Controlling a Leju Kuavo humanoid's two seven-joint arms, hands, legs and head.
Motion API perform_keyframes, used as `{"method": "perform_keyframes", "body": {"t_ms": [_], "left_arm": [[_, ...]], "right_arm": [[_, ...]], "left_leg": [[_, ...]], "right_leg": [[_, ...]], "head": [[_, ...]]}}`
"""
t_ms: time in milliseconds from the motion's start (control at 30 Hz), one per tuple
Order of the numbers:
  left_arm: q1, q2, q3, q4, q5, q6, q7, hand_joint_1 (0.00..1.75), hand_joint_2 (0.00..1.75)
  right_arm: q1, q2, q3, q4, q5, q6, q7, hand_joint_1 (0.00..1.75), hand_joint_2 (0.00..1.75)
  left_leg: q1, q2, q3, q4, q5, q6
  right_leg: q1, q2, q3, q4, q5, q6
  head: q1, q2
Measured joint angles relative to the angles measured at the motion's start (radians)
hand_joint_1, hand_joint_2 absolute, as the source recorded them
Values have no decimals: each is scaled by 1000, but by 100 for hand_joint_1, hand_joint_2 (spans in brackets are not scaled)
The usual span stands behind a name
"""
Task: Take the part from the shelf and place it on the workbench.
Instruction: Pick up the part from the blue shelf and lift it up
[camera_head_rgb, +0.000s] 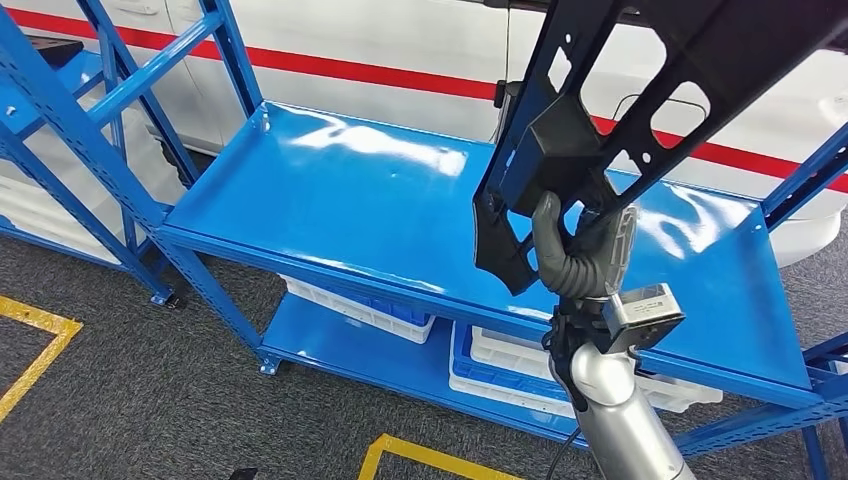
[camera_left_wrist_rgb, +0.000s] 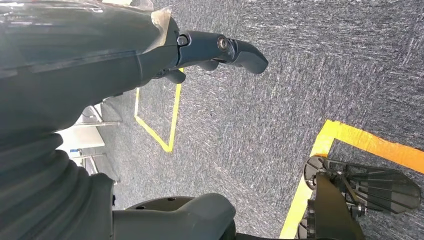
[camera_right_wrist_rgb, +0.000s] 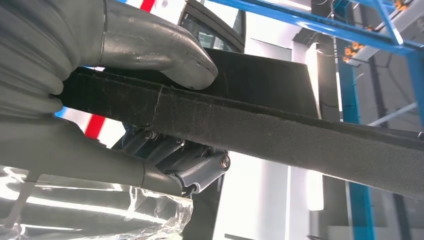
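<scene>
A large black part (camera_head_rgb: 640, 90), a flat frame with cut-out holes, is lifted above the blue shelf board (camera_head_rgb: 350, 200) in the head view. My right hand (camera_head_rgb: 580, 245) grips its lower end from below, thumb over one face and fingers behind. Up close in the right wrist view, the thumb (camera_right_wrist_rgb: 170, 55) presses on the part's felt-covered edge (camera_right_wrist_rgb: 280, 130) and the fingers (camera_right_wrist_rgb: 195, 165) clamp the other side. My left hand (camera_left_wrist_rgb: 210, 55) hangs over grey carpet with its fingers apart and nothing in them.
The blue steel rack has slanted uprights (camera_head_rgb: 120, 170) at left and a lower board holding white and blue bins (camera_head_rgb: 500, 365). A white car with a red stripe (camera_head_rgb: 380, 75) stands behind. Yellow floor tape (camera_head_rgb: 40, 345) marks the grey carpet.
</scene>
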Motion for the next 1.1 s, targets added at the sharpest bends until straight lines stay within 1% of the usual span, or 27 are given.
{"method": "perform_keyframes", "body": {"t_ms": [167,333,500,633,667,733,767,800,833,867,900,933,967,1000,1033,1067,1100], "left_arm": [[0,1,0,0,4,-11,0,0,175],[0,1,0,0,5,-13,0,0,175],[0,2,1,0,12,-14,0,0,175],[0,4,2,0,15,-16,0,0,175],[0,4,2,0,16,-16,0,0,175],[-1,5,3,0,20,-17,0,0,175],[-2,6,5,0,23,-17,0,0,175],[-3,6,6,0,26,-17,0,0,175],[-4,7,8,0,30,-17,0,0,175],[-4,8,9,0,32,-17,0,0,175],[-4,8,10,0,34,-17,0,0,175],[-4,8,10,0,35,-17,0,0,175],[-4,9,11,0,35,-17,0,0,175],[-3,9,12,0,36,-17,0,0,175],[-3,9,13,0,37,-18,0,0,175],[-4,10,15,0,38,-19,0,0,175],[-4,11,16,0,39,-21,0,0,175]], "right_arm": [[21,-28,19,-51,5,-16,-22,175,175],[34,-43,32,-76,6,-21,-26,175,175],[37,-51,45,-87,-8,-15,-24,175,175],[36,-52,61,-89,-9,-3,-6,175,175],[36,-52,66,-90,-7,-2,-2,175,175],[35,-52,73,-90,-4,0,6,175,175],[33,-53,77,-90,-4,3,10,175,175],[32,-53,80,-90,-3,5,13,175,175],[30,-53,84,-90,-4,8,15,175,175],[29,-54,87,-89,-4,10,17,175,175],[29,-54,91,-87,-4,11,17,175,175],[29,-54,94,-86,-4,12,18,175,175],[29,-54,97,-85,-4,12,19,175,175],[29,-55,99,-84,-5,12,21,175,175],[29,-55,102,-83,-7,13,22,175,175],[28,-55,104,-82,-10,14,24,175,175],[28,-54,107,-80,-14,16,26,175,175]], "left_leg": [[0,0,0,0,0,0],[0,0,0,0,0,0],[-2,-1,-1,2,-1,2],[-9,-1,-2,2,-3,10],[-11,-1,-2,2,-3,13],[-9,1,4,-8,4,23],[-5,3,7,-14,8,29],[-2,5,10,-20,12,34],[0,6,11,-22,13,36],[0,6,10,-22,13,37],[0,6,9,-22,13,37],[1,5,9,-22,13,36],[2,4,9,-21,13,35],[4,2,10,-21,13,31],[6,1,10,-20,12,25],[6,-1,10,-18,11,17],[5,-2,9,-17,11,8]], "right_leg": [[0,-1,0,0,0,0],[0,0,0,0,0,0],[-6,-1,0,-1,0,2],[-14,-1,1,-2,0,6],[-16,-1,1,-3,1,9],[-15,-2,-2,2,-3,16],[-14,-4,-11,21,-14,16],[-15,-6,-30,63,-36,14],[-18,-8,-59,122,-63,10],[-19,-8,-94,194,-92,8],[-21,-8,-125,256,-113,10],[-23,-8,-141,288,-119,15],[-26,-9,-140,283,-110,24],[-30,-9,-117,236,-86,36],[-35,-9,-81,162,-56,47],[-36,-8,-46,94,-31,53],[-37,-5,-21,43,-12,51]], "head": [[0,0],[0,0],[0,0],[0,0],[0,0],[0,0],[1,0],[3,0],[5,0],[7,0],[8,0],[7,0],[8,0],[8,0],[8,0],[9,0],[9,0]]}}
